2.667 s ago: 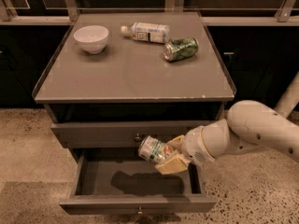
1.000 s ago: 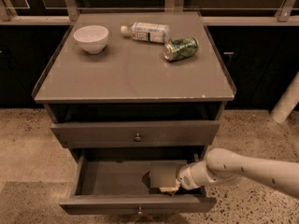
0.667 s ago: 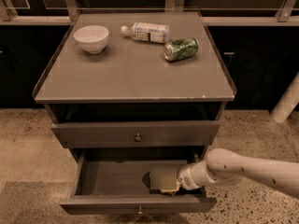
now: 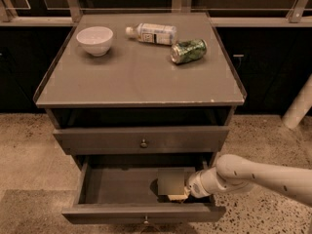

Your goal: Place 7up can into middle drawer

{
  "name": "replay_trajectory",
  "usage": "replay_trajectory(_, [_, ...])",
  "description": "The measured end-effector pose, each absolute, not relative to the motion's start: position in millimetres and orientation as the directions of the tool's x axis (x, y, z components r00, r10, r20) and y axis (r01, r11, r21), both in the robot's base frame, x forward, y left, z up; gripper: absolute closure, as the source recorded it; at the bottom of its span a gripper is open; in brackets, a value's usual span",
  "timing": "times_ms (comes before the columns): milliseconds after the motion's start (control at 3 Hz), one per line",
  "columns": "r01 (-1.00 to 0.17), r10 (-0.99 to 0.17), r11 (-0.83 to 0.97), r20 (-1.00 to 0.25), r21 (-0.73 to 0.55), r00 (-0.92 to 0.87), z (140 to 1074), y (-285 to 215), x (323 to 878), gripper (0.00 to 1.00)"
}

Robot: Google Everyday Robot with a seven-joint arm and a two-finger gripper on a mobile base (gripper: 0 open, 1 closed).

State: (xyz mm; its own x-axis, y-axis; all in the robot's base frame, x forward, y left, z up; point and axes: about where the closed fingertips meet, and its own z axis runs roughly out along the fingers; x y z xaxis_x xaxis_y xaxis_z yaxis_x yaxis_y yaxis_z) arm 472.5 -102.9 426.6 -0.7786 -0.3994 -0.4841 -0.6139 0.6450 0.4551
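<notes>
Smooth plastic-looking gripper (image 4: 179, 194) inside the matt grey middle drawer (image 4: 117, 185); glossy white bowl (image 4: 95, 39)

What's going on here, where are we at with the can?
The robot's arm reaches in from the right into the open middle drawer, with the gripper low inside it, towards the right end. A dim shape at the gripper's tip looks like the 7up can, down in the drawer; whether it is released cannot be told. The upper drawer is shut. On the cabinet top sit a white bowl, a plastic bottle and a green can.
</notes>
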Motion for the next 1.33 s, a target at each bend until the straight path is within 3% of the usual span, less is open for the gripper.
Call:
replay_trajectory(667, [-0.614, -0.399, 0.645, -0.484, 0.455, -0.779, 426.6, -102.9, 472.5, 0.12])
replay_trajectory(1000, [-0.614, -0.399, 0.645, -0.484, 0.455, -0.779, 426.6, -102.9, 472.5, 0.0])
replay_trajectory(1333, [-0.614, -0.4, 0.645, -0.484, 0.455, -0.779, 426.6, -102.9, 472.4, 0.0])
